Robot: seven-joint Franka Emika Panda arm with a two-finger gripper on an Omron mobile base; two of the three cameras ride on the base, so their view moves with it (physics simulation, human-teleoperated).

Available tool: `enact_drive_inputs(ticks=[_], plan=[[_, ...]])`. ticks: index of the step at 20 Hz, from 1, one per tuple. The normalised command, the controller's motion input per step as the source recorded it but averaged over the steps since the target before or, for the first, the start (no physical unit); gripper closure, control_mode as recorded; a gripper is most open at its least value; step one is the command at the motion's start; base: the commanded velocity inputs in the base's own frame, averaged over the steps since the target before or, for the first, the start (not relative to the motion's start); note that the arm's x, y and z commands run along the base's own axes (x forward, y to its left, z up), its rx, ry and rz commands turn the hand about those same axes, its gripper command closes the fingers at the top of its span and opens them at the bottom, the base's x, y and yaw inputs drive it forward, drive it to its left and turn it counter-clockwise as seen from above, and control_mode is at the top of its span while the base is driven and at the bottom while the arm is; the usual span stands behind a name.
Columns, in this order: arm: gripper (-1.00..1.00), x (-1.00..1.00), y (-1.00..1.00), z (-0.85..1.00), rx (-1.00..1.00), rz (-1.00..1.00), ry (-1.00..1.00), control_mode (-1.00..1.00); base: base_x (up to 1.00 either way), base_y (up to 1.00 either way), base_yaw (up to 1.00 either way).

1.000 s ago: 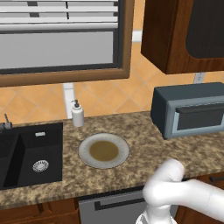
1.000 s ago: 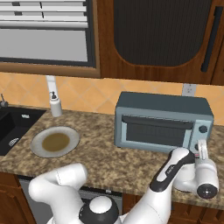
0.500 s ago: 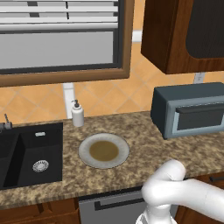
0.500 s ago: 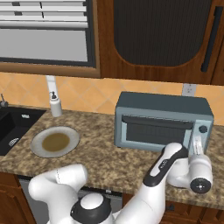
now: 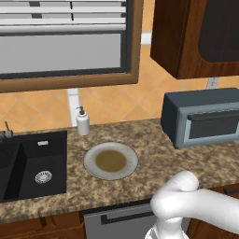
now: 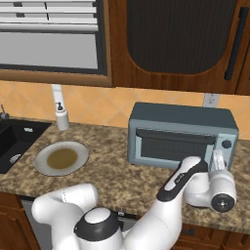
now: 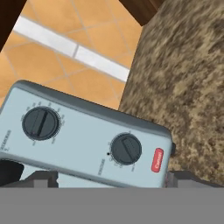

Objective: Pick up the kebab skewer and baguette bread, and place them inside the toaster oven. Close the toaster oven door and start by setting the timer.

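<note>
The pincer (image 6: pixel 217 157) stood wide open with nothing in it, right in front of the knob panel at the right end of the toaster oven (image 6: pixel 181 135). Its two dark tips (image 7: pixel 39 177) sat far apart, one on each side of the panel. I think it was held that way so a knob could fit between them.

Close up, the panel showed two round dark knobs. One knob (image 7: pixel 126 148) sat just beside a small red button (image 7: pixel 158 159). The other knob (image 7: pixel 40 123) was farther along the panel. One of them should be the timer, but the little words were too small to read.

The toaster oven door (image 6: pixel 173 143) was shut, with its dark handle bar along the top. I could not see through the glass, so I could not tell whether the skewer and the bread were inside. The round plate (image 5: pixel 111 161) on the counter had nothing on it, so I guess the food was already in, and only the timer was left to set.

A second before, the hand was just a little lower and farther right, already near the knobs. Now it had moved slightly up and in, still close to the knobs. The plate, the soap bottle (image 5: pixel 82 121) and the sink (image 5: pixel 30 163) had not moved.
</note>
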Motion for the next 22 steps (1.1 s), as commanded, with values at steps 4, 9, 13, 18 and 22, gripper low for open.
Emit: enact_drive_inputs(ticks=[4, 9, 13, 18, 22], plan=[[-1.00, 0.00, 0.19, 0.00, 0.00, 0.00, 0.02, -1.00, 0.00, 0.00, 0.00], [-1.00, 0.03, 0.04, 0.00, 0.00, 0.00, 0.01, -1.00, 0.00, 0.00, 0.00], [-1.00, 0.05, 0.00, 0.00, 0.00, 0.00, 0.01, -1.00, 0.00, 0.00, 0.00], [-1.00, 0.03, 0.00, 0.00, 0.00, 0.00, 0.01, -1.00, 0.00, 0.00, 0.00], [-1.00, 0.11, 0.00, 0.00, 0.00, 0.02, 0.01, -1.00, 0.00, 0.00, 0.00]])
